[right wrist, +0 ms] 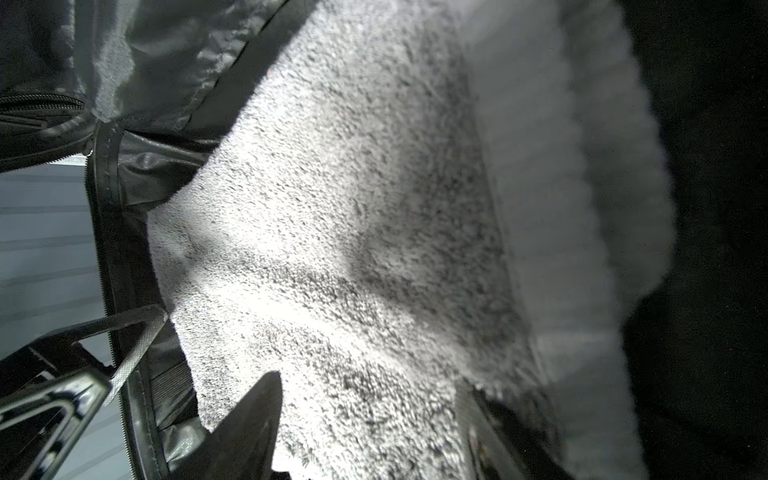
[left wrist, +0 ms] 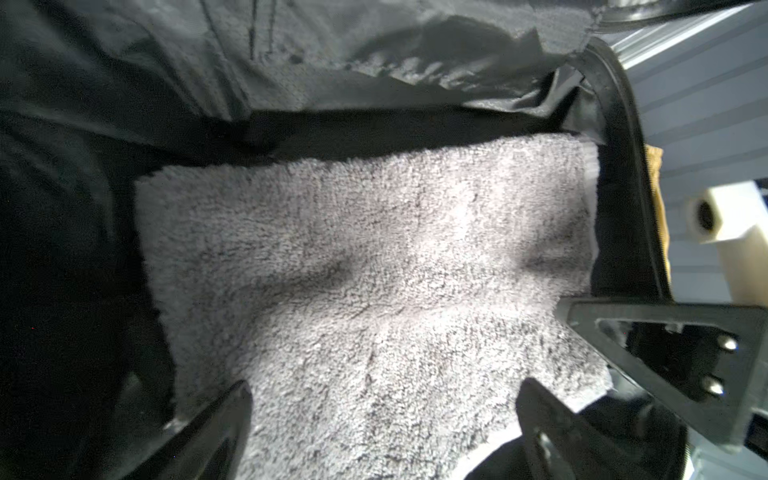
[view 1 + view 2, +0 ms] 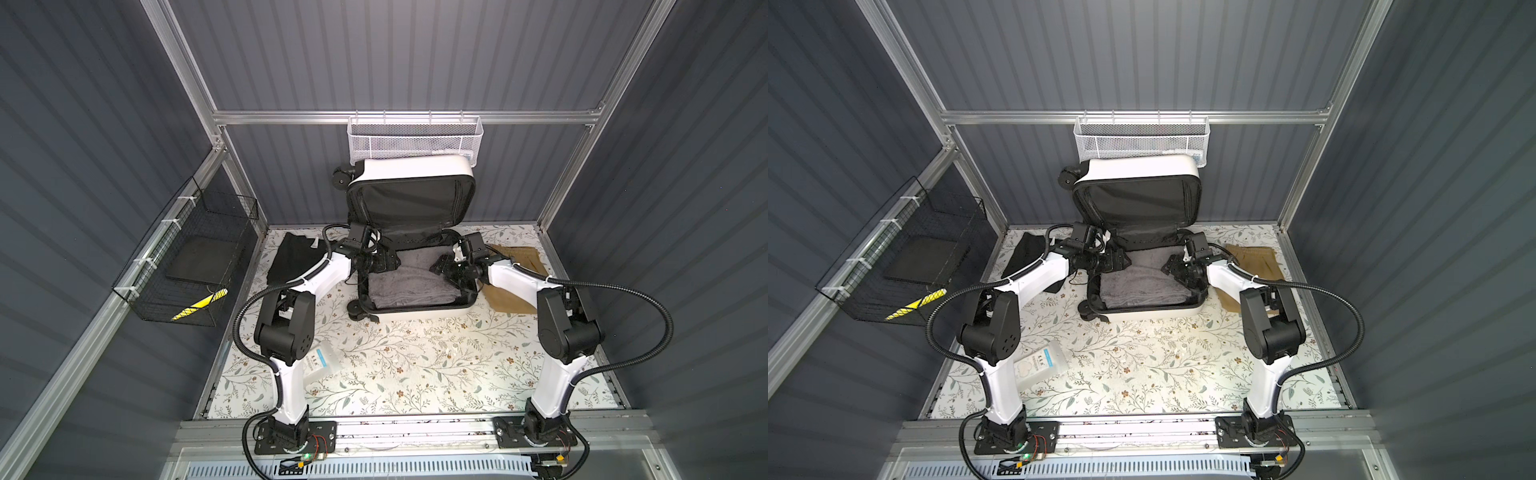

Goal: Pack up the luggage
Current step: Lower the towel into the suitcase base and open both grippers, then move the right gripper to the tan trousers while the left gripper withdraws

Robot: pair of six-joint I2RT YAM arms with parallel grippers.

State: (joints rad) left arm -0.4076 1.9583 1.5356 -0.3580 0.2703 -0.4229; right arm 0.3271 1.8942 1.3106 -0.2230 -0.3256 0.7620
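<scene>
The luggage (image 3: 415,166) (image 3: 1142,168) is a small white suitcase lying open at the back of the table, its black-lined lid standing up against the wall. A folded grey towel (image 3: 407,286) (image 3: 1138,282) (image 2: 374,249) (image 1: 332,208) lies in its base. My left gripper (image 3: 384,262) (image 3: 1115,259) (image 2: 386,384) hovers at the left end of the towel, jaws wide open. My right gripper (image 3: 442,266) (image 3: 1173,266) (image 1: 370,380) sits at the right end, fingers apart and low against the towel's pile. Nothing is lifted.
A black garment (image 3: 291,257) lies left of the suitcase, a tan garment (image 3: 515,266) right of it. A clear packet (image 3: 322,365) rests by the left arm. A black wire basket (image 3: 187,266) hangs on the left wall, a white mesh basket (image 3: 415,137) on the back rail.
</scene>
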